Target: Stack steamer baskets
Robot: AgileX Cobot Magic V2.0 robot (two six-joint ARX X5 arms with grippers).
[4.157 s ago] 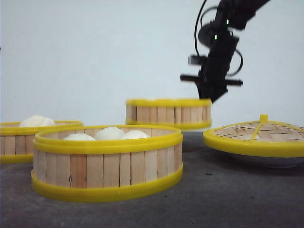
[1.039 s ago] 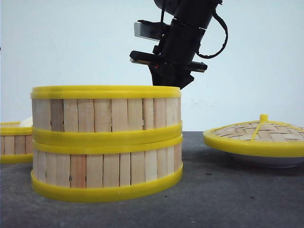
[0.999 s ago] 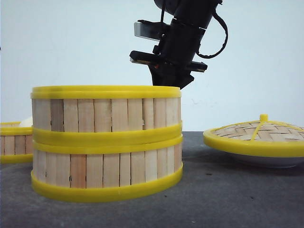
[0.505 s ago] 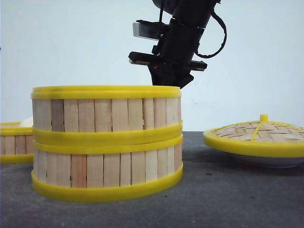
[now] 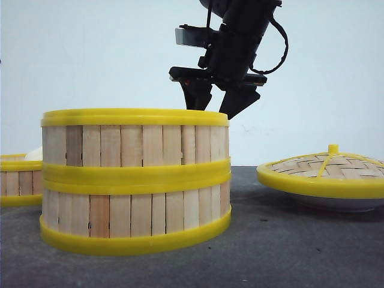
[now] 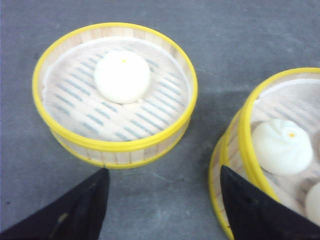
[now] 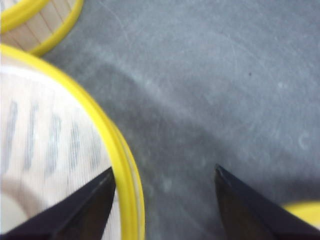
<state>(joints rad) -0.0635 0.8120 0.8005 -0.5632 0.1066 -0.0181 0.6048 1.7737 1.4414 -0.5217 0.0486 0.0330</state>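
The desk is a dark grey, faintly scuffed surface, and behind it stands a plain pale wall.

Near the front of the desk two steamer baskets are stacked: the upper steamer basket sits squarely on the lower steamer basket, their yellow rims touching. A third steamer basket stands apart at the far left, holding a single white bun; in the front view only its edge shows. The left wrist view also shows buns inside the stack's top basket.

To the right, well apart from the stack, a domed woven lid with yellow rim and knob rests on a white plate.

The right gripper hangs just above the far rim of the upper basket, its jaws spread and holding nothing. The left gripper hovers over the bare desk between the third basket and the stack, its jaws also wide apart and empty.
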